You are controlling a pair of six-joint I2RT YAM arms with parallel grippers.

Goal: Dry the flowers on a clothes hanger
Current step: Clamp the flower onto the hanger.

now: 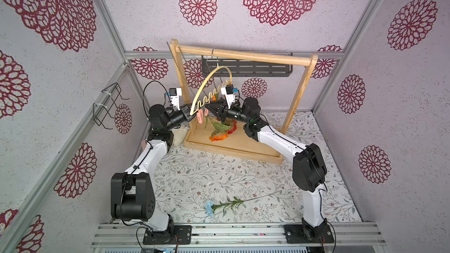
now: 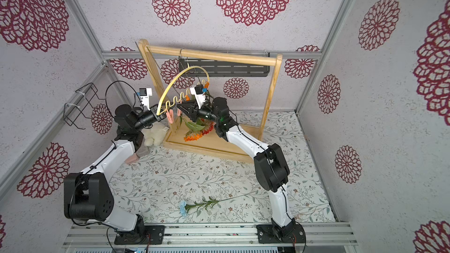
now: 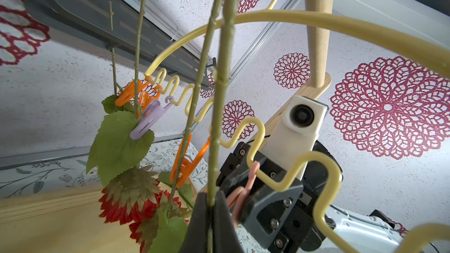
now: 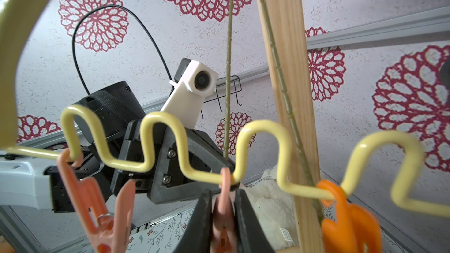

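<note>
Left wrist view: flower stem (image 3: 220,93) cut off below the jaws.

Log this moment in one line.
left gripper: shut on stem | right gripper: shut on pink peg, hanger | blue flower: on table

clothes hanger (image 1: 206,81) on wooden rack (image 1: 243,55) | blue flower (image 1: 209,209) on table (image 1: 194,174)
</note>
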